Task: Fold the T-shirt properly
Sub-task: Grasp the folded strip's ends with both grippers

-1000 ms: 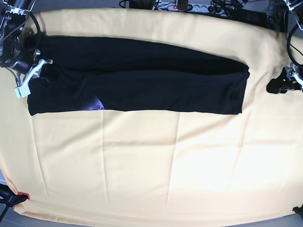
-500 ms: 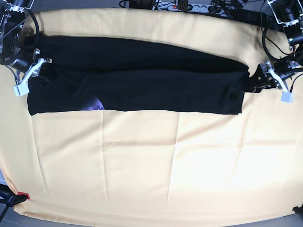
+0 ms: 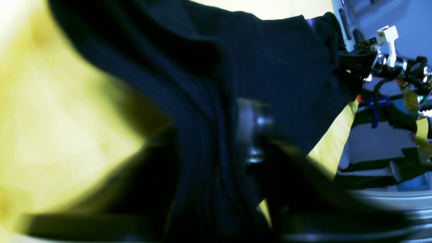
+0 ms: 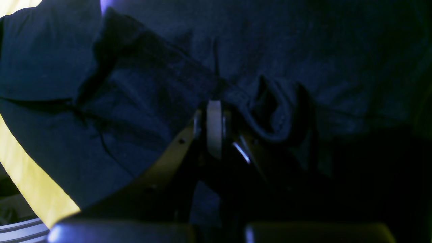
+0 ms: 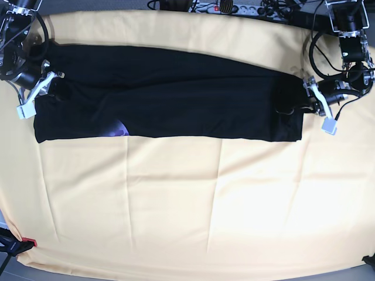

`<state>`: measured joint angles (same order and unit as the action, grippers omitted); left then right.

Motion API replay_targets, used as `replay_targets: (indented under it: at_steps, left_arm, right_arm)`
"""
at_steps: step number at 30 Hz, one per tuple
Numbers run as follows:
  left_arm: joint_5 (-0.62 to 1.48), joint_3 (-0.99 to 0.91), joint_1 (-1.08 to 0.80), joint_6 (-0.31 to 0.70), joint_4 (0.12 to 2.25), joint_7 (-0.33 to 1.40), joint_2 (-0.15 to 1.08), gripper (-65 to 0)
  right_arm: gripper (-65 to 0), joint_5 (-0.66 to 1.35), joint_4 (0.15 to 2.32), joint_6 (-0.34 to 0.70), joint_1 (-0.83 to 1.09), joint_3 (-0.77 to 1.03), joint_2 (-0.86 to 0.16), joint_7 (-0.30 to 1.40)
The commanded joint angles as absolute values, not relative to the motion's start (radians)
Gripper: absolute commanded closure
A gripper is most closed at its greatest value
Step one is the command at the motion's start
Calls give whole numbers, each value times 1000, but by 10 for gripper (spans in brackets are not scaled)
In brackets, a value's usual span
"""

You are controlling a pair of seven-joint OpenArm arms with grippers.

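The black T-shirt lies folded into a long band across the far part of the pale yellow cloth. A bit of purple print shows at its near edge. My right gripper is at the band's left end, shut on a bunched fold of the shirt, as the right wrist view shows. My left gripper is over the band's right end. In the blurred left wrist view its jaws stand apart with the shirt's edge between them.
The yellow cloth covers the whole table. Cables and a power strip lie beyond its far edge. A small red marker sits at the near left corner. The other arm shows at the far end in the left wrist view.
My left gripper has come in from over the bare cloth on the right, leftwards onto the shirt's right end. The right gripper and the shirt have stayed put.
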<state>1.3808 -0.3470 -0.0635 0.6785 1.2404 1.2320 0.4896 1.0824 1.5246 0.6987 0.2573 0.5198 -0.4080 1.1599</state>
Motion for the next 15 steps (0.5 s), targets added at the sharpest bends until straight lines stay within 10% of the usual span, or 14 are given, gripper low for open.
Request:
replay_targets:
  at_steps: [1,7,15]
  left_arm:
    - [1368,-349,-68,658,1239,1264,496,-18]
    - [1358,-392,-64,632,1239,1264,501,0]
    - [1358,-557,-64,632,1239,1268,545,0]
  right_arm:
    - [0,1110,1534,698,255,527,-430,1174]
    - [-261,1248,1568,698,249,540,-451,1182]
    - [-266,1410,1733,698,250,754,-452,1280]
